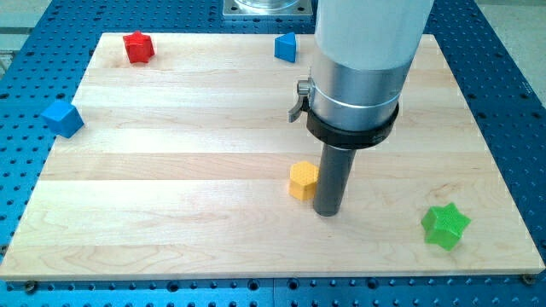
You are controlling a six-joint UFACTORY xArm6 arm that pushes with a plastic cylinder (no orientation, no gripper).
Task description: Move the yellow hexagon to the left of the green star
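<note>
A pale wooden surface (pixel 171 170) lies on a blue perforated bench, and the arm's wide grey and white body comes down over its right half from the far edge.

There is no claw on this arm, so nothing is spread, pressed together or pinching; it ends in a dark rod, and my tip (pixel 327 212) rests on the surface slightly right of centre, toward the near edge.

The yellow hexagon (pixel 303 181) sits just to the left of my tip and a shade farther away, touching the rod or very nearly so; the exact contact is hard to judge. The green star (pixel 445 225) lies well to the right, near the near-right corner.

That is the relation the coming move turns on. The hexagon must travel right, toward the star, yet my tip stands on the hexagon's right side, between the two blocks. A push from here would, I judge, send the hexagon left, away from its goal. The tip probably needs to go round to the hexagon's left side first, then push rightward and slightly nearer, stopping short of the star so the hexagon ends beside it on the left.

The other blocks are well clear: a red block (pixel 138 47) at the far left, a blue block (pixel 286 48) at the far edge, and a blue cube (pixel 63 118) on the left edge.
</note>
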